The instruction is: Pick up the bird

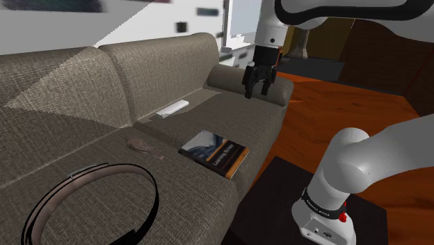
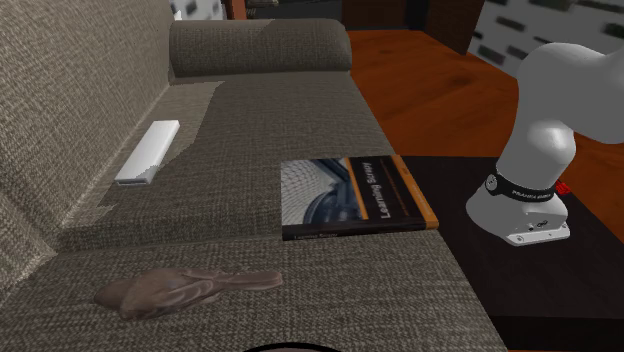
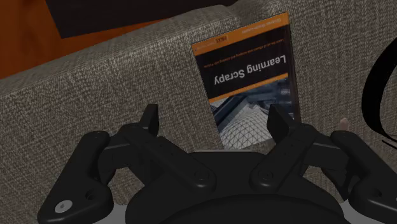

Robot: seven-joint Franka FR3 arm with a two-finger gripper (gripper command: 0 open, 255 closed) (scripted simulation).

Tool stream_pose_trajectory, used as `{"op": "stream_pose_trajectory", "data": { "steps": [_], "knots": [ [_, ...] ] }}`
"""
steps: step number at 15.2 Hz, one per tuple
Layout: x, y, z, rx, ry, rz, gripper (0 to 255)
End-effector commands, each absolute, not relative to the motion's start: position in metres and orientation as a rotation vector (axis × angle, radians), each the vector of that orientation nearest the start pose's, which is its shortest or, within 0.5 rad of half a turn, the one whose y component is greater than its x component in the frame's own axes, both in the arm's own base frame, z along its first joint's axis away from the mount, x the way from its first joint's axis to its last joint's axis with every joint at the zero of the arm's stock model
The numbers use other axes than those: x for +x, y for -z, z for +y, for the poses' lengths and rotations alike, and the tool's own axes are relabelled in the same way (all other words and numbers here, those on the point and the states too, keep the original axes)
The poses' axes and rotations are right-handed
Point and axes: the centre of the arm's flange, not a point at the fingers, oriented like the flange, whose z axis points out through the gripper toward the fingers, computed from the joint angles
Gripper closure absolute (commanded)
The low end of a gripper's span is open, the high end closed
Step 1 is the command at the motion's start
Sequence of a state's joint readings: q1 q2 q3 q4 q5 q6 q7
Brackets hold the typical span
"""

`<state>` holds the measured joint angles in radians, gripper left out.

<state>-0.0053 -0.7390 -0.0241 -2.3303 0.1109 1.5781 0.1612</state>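
Black two-finger gripper (image 1: 259, 89) hangs, fingers apart, over the grey woven sofa (image 1: 229, 115) at its armrest end; small brown bird (image 2: 185, 288) lies nearer the seat's back edge.

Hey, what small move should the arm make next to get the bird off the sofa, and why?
Probably carry the end effector toward the shoulder view's lower left, past the book, until it is above the bird. It hangs open, high near the armrest, while the bird lies on the seat cushion beyond the book.
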Motion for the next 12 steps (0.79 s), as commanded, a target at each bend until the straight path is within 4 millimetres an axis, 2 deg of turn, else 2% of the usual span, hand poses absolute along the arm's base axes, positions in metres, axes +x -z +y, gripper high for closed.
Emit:
{"op": "stream_pose_trajectory", "data": {
  "steps": [1, 12],
  "knots": [
    [0.32, -0.589, 0.0, -3.002, -0.033, 0.28, 0],
    [0.419, -0.534, 0.092, -3.018, -0.017, 0.161, 0]
  ]
}}
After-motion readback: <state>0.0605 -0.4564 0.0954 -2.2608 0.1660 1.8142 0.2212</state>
